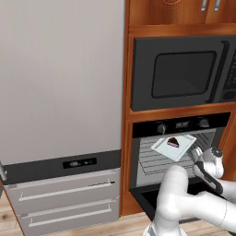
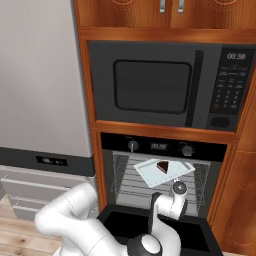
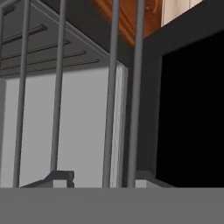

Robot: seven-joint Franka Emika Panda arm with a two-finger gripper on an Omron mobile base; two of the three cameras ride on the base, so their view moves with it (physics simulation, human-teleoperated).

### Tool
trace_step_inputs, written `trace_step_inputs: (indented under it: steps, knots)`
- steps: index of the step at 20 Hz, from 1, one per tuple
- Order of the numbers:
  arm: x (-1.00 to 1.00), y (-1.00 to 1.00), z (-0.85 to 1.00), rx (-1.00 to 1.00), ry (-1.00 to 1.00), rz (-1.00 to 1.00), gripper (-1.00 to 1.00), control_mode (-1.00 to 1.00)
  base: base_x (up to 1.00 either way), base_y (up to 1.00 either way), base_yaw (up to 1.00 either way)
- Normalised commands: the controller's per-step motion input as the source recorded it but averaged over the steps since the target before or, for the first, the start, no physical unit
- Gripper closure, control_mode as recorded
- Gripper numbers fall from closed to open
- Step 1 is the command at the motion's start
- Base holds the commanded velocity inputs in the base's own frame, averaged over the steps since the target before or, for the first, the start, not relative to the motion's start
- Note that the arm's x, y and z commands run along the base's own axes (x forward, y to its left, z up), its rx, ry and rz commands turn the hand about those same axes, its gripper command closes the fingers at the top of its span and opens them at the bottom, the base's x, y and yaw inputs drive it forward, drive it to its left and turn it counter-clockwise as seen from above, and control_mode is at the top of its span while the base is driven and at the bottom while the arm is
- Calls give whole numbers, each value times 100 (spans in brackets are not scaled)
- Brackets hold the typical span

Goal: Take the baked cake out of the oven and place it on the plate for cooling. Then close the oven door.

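A wood-plank floor (image 1: 115,226) runs along the bottom of the left base view, under a tall grey refrigerator (image 1: 60,78) that takes up the left half of the frame, with two drawer fronts (image 1: 64,196) and a dark control strip at its foot. To the right stands an orange-brown wooden cabinet column (image 2: 87,100). In its upper part sits a black microwave (image 2: 160,85) with a keypad and a vertical handle.

Below the microwave, in the lower centre of the right base view, is the oven (image 2: 162,147): black, with two round knobs and a small digital display along its top strip. Its cavity is light grey with wire racks (image 2: 130,187). The oven door (image 2: 200,235) is dropped open and lies as a wide dark panel across the bottom of that view.

On the upper rack rests a pale, flat rectangular tray (image 2: 150,172), turned at a slant. On it sits the cake (image 2: 163,166), a small dark brown wedge with a reddish layer, near the tray's middle.

The white arm reaches in just below the tray. The gripper (image 3: 98,179) shows in the hand view at the bottom edge, its two tips apart, with rack wires rising between them. Whether they touch the wires cannot be told.
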Motion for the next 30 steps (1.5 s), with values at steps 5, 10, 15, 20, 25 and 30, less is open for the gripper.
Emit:
trace_step_inputs:
  steps: [5, 10, 15, 20, 25, 30]
  knots:
    - [-39, 0, -40, 0, 15, 0, 100, -100, 0, 0, 0]
    - [-38, 0, -41, 0, 15, 0, 100, -100, 0, 0, 0]
    - [-36, 0, -43, -2, 15, 0, 100, -100, 0, 0, 0]
    - [-33, 0, -44, -5, 18, 0, 100, -100, 0, 0, 0]
    - [-41, 0, -52, -5, 20, 0, 100, -100, 0, 0, 0]
    - [-48, 0, -60, -3, 21, 0, 100, -100, 0, 0, 0]
